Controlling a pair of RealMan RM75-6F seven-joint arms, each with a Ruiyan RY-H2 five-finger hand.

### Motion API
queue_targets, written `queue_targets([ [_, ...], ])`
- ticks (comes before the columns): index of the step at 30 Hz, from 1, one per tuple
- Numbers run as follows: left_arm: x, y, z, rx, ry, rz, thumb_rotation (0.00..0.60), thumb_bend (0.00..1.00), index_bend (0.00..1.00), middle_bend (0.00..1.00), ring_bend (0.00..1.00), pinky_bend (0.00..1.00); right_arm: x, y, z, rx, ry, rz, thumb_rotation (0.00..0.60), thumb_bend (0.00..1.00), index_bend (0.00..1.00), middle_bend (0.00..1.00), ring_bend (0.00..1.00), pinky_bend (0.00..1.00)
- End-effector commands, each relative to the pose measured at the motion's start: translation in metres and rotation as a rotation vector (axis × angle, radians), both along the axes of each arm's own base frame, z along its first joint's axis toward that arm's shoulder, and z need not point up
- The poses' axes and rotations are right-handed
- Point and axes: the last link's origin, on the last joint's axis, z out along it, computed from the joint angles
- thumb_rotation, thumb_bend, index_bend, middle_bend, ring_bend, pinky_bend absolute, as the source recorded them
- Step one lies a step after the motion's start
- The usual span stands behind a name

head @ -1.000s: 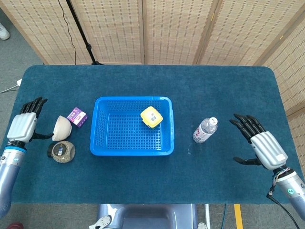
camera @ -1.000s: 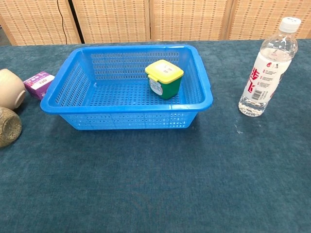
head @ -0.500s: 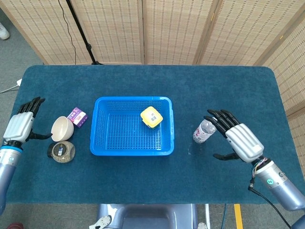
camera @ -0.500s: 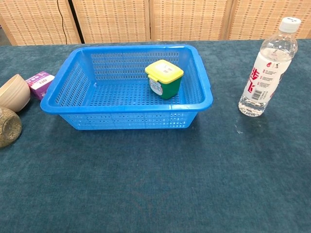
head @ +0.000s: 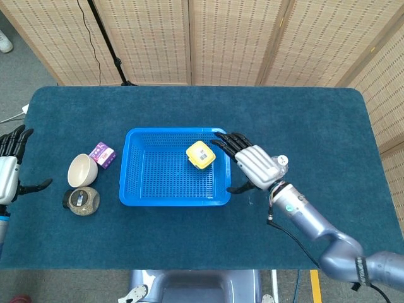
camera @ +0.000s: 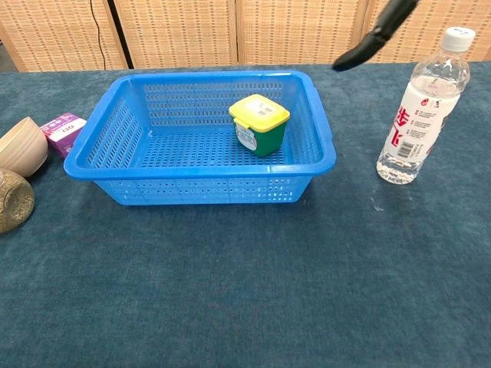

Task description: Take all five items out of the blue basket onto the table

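Note:
A blue basket (head: pixel 129 197) (camera: pixel 115 192) stands mid-table with one green box with a yellow lid (head: pixel 200 154) (camera: pixel 261 124) inside, at its right rear. My right hand (head: pixel 249 163) hovers open over the basket's right rim, fingers spread and reaching toward the box without touching it; in the chest view only one dark finger (camera: pixel 376 34) shows at the top. My left hand (head: pixel 9 169) is open at the table's far left edge, holding nothing. A cream bowl (head: pixel 82 170) (camera: pixel 21 146), a purple box (head: pixel 102 154) (camera: pixel 64 129), a brown round container (head: pixel 81 201) (camera: pixel 11 199) and a water bottle (camera: pixel 423 103) are on the table.
The bottle's cap (head: pixel 281 160) shows just behind my right hand, to the right of the basket. Bowl, purple box and brown container are clustered left of the basket. Woven screens stand behind the table.
My right hand has swept left from the table's right side, past the bottle, to above the basket's right rim. My left hand has drawn back leftward, leaving the bowl tipped upright.

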Motion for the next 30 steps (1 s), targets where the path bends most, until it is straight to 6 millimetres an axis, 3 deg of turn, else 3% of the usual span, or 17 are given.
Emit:
queue_targets([
  [1,0.001,-0.010,0.004,0.008,-0.015,-0.012,0.600,0.05,0.00,0.00,0.00,0.00,0.034,-0.015,-0.036,-0.002,0.005,0.024,0.600,0.00,0.00,0.00,0.00,0.00],
  [8,0.001,-0.015,0.008,0.010,-0.031,-0.021,0.600,0.05,0.00,0.00,0.00,0.00,0.051,-0.027,-0.088,0.024,0.077,-0.007,0.600,0.00,0.00,0.00,0.00,0.00],
  [13,0.000,-0.018,0.011,0.009,-0.046,-0.024,0.600,0.05,0.00,0.00,0.00,0.00,0.059,-0.035,-0.114,0.016,0.106,-0.032,0.600,0.00,0.00,0.00,0.00,0.03],
  [20,-0.001,-0.019,0.012,-0.002,-0.054,-0.019,0.600,0.04,0.00,0.00,0.00,0.00,0.049,-0.042,-0.143,-0.019,0.261,0.008,0.600,0.00,0.00,0.00,0.00,0.04],
  [30,0.001,-0.020,0.008,-0.017,-0.049,-0.022,0.600,0.05,0.00,0.00,0.00,0.00,0.036,-0.043,-0.163,-0.084,0.400,0.112,0.600,0.00,0.00,0.00,0.00,0.08],
])
